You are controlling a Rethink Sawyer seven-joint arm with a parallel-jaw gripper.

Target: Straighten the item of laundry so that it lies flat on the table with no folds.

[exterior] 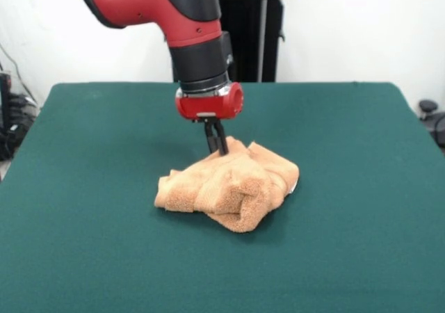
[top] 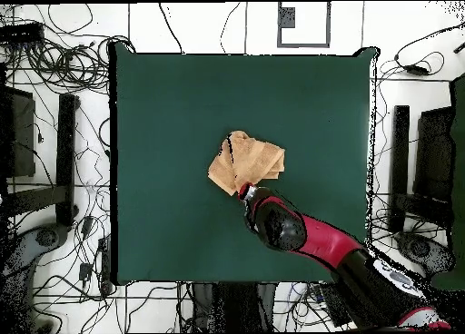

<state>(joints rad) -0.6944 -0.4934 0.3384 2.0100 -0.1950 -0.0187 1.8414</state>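
My end effector (exterior: 217, 146) pinched closed on the crumpled towel's (exterior: 233, 184) far edge, towel bunched mid green worktop (exterior: 83, 243)

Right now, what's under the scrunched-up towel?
The towel lies bunched on the green table, so table shows all around it. Its folds hide whatever is beneath. The gripper touches its far edge.
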